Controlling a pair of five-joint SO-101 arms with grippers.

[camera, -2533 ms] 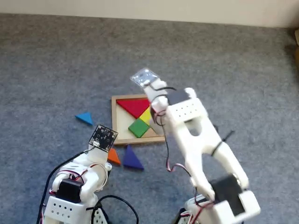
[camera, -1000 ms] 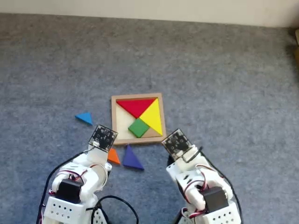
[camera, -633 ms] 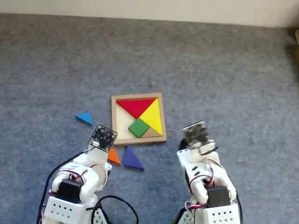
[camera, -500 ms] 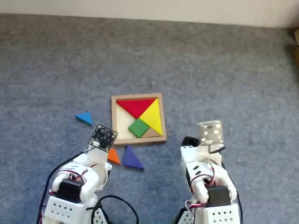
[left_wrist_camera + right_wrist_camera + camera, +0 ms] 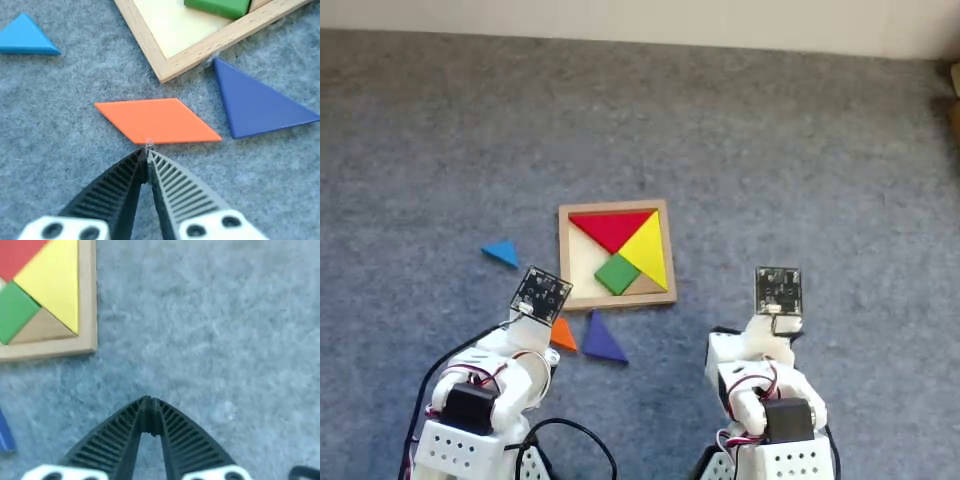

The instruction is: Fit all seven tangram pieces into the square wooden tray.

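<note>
Grey carpet (image 5: 820, 150): wooden tray (image 5: 563, 260) holds four pieces (image 5: 610, 230). You must place orange parallelogram (image 5: 157, 120), indigo triangle (image 5: 255, 107), blue triangle (image 5: 25, 37); left tool (image 5: 146, 150) and right tool (image 5: 150, 417) sit closed, empty.

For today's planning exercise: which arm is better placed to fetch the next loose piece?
Probably left: the left gripper, shut, sits at the orange piece; the right gripper hangs over carpet.

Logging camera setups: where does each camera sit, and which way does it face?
High: fixed overhead, looking down on tray, left arm, right arm.
Left wrist: on left arm, facing orange piece past shut left tool.
Right wrist: on right arm, facing carpet past shut right tool.
Shared: all show tray, green piece.
</note>
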